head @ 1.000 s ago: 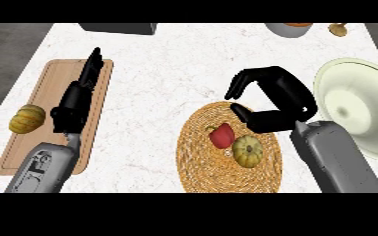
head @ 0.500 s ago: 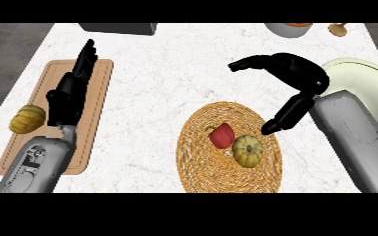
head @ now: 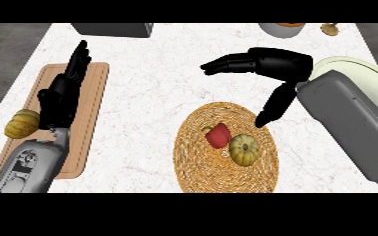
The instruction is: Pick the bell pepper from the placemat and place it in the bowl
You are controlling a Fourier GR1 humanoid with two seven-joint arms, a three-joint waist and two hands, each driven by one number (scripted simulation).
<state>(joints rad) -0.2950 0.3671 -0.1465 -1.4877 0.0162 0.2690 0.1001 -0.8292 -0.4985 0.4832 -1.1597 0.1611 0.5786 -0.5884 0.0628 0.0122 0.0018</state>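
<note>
Currently right hand (head: pixel 277 65) hovers spread above the woven placemat (head: pixel 199 172) — holding nothing — red bell pepper (head: pixel 217 135) sits on it touching a small squash (head: pixel 244 149), bowl (head: pixel 341 64) at right edge, left hand (head: pixel 65 91) flat over cutting board (head: pixel 94 110).

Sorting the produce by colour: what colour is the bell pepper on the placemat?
Red, in the head view: bell pepper.

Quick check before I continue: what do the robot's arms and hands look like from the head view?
Both forearms are smooth grey casings; the left one shows small dark markings near the lower edge. Each ends in a glossy black robot hand, left and right, with jointed fingers and thumb. No cables visible.
</note>
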